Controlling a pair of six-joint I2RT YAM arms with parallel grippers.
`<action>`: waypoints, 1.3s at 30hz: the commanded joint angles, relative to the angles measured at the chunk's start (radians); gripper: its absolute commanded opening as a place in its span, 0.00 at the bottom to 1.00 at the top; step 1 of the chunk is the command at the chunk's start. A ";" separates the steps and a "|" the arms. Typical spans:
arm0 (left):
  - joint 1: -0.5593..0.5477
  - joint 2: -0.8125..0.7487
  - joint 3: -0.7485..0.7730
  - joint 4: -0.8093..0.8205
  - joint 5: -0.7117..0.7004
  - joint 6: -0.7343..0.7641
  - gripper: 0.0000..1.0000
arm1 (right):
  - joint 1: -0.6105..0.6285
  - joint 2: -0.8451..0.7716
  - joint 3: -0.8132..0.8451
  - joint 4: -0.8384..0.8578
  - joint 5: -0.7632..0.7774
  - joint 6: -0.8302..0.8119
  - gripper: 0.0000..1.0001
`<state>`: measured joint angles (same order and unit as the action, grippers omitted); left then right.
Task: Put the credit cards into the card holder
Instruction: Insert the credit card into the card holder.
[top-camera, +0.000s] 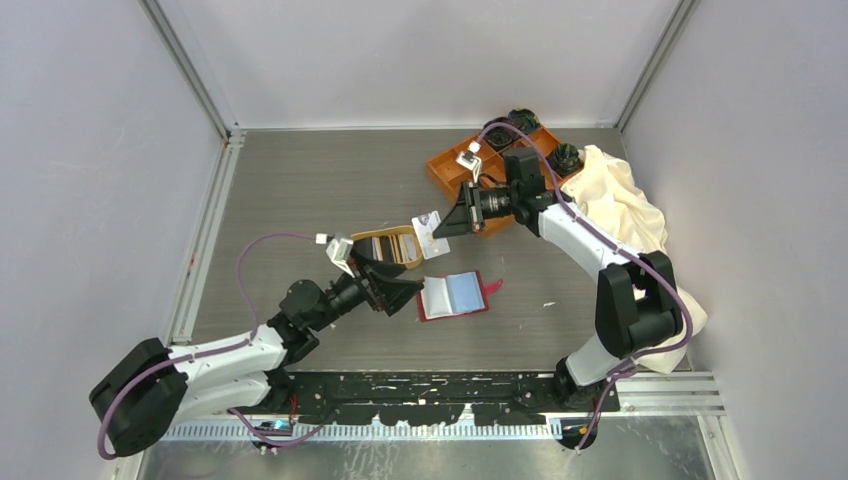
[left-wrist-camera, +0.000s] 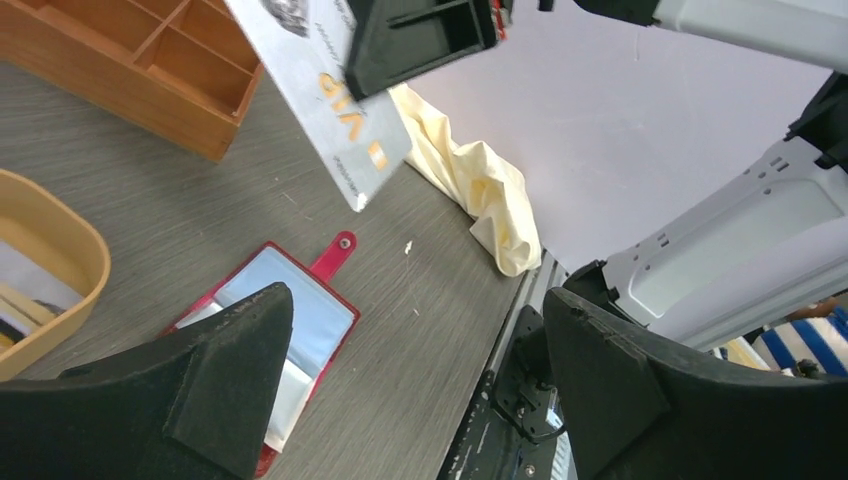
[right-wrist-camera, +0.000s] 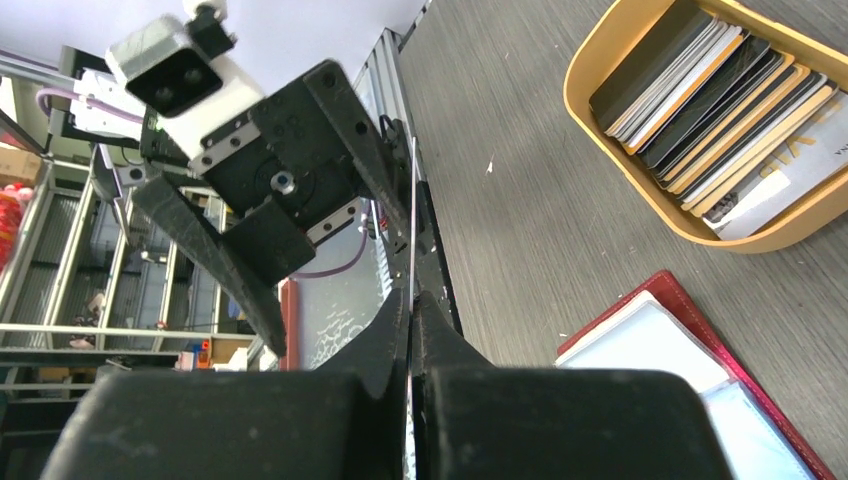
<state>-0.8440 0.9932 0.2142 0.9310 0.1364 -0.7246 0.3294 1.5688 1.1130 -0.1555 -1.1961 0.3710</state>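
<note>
The red card holder (top-camera: 455, 296) lies open on the table with its blue lining up and its snap tab to the right; it also shows as card holder (left-wrist-camera: 296, 316) and card holder (right-wrist-camera: 690, 340). My right gripper (top-camera: 441, 225) is shut on a white-grey credit card (top-camera: 430, 234), held in the air above the table between the dish and the holder. That card (left-wrist-camera: 335, 100) carries gold lettering and appears edge-on as a thin card (right-wrist-camera: 412, 200) between the right gripper (right-wrist-camera: 412, 300) fingers. My left gripper (top-camera: 395, 283) stands open just left of the holder, nothing between its fingers (left-wrist-camera: 250, 340).
A tan oval dish (top-camera: 410, 258) holding several more credit cards (right-wrist-camera: 700, 100) sits behind the left gripper. An orange compartment tray (top-camera: 447, 168) stands at the back right, with a cream cloth (top-camera: 620, 200) beside it. Grey walls enclose the table.
</note>
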 joint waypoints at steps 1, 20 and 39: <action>0.113 0.031 0.018 0.107 0.102 -0.125 0.94 | 0.019 0.006 0.049 0.001 -0.033 -0.041 0.01; 0.304 0.419 0.179 0.499 0.388 -0.388 0.76 | 0.043 0.005 0.051 -0.029 -0.057 -0.083 0.01; 0.346 0.499 0.239 0.500 0.502 -0.427 0.00 | 0.076 0.018 0.075 -0.130 -0.064 -0.191 0.13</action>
<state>-0.5087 1.5013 0.4370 1.3582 0.6037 -1.1564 0.3981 1.5909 1.1408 -0.2409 -1.2514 0.2531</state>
